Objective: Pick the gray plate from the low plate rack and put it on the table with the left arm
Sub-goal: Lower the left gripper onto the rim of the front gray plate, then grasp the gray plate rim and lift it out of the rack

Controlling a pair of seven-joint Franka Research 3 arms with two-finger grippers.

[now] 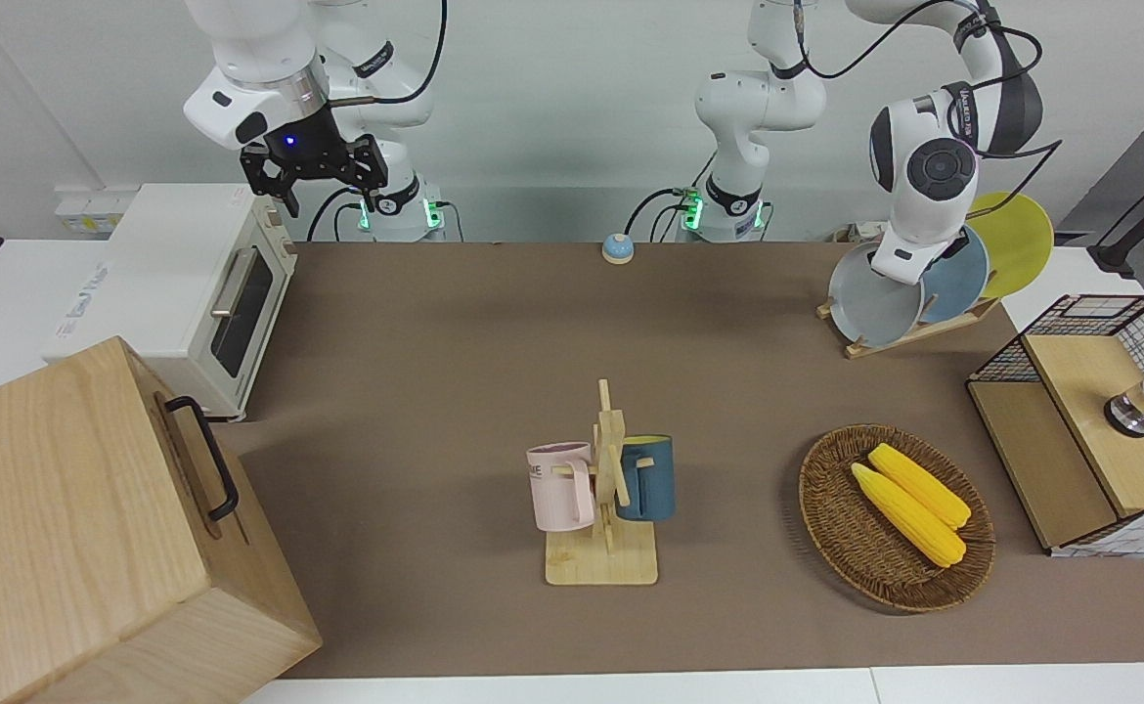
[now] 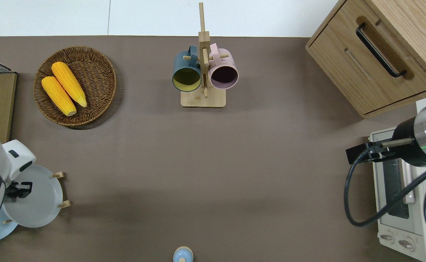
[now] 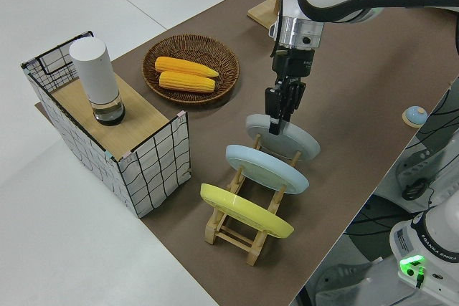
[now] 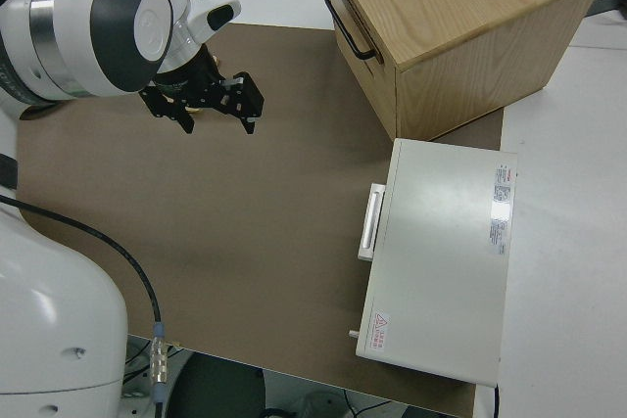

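Note:
The gray plate (image 1: 870, 305) stands slanted in the low plate rack (image 1: 909, 334) at the left arm's end of the table (image 1: 435, 342), in the slot farthest from the robots. It also shows in the overhead view (image 2: 38, 203) and the left side view (image 3: 295, 141). My left gripper (image 3: 274, 125) points down at the plate's upper rim and is over the plate in the overhead view (image 2: 19, 189). The arm's wrist hides it in the front view. My right arm is parked, its gripper (image 1: 313, 181) open and empty.
A sky-blue plate (image 1: 958, 284) and a yellow plate (image 1: 1017, 244) stand in the same rack. A wicker basket (image 1: 831, 528) with two corn cobs, a mug tree (image 1: 606, 489), a wire-sided box (image 1: 1090, 420), a toaster oven (image 1: 191, 284) and a wooden cabinet (image 1: 93, 528) are around.

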